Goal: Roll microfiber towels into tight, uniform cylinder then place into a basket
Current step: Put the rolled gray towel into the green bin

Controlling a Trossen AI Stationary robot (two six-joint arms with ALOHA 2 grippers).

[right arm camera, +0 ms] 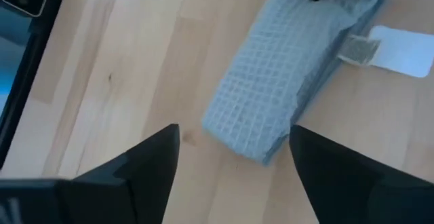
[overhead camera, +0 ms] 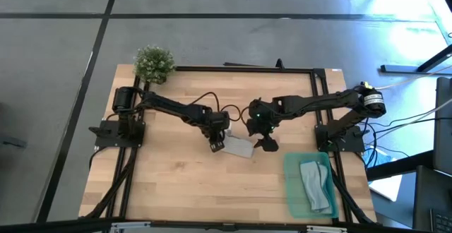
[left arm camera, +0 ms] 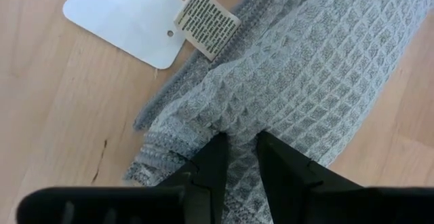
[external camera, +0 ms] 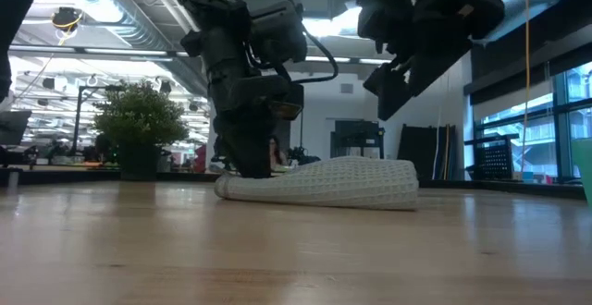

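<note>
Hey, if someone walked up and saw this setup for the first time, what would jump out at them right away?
Probably the grey towel rolled into a log at mid-table, with the left tool pinching one end and the right tool open above the other end. Next, the green basket at the near right corner, holding a rolled pale blue towel. A small bushy plant sits at the far left corner.

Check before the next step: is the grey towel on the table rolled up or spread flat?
Rolled. The grey towel lies as a compact bundle in the low view. The left gripper pinches one end; the right gripper hangs open above it.
</note>
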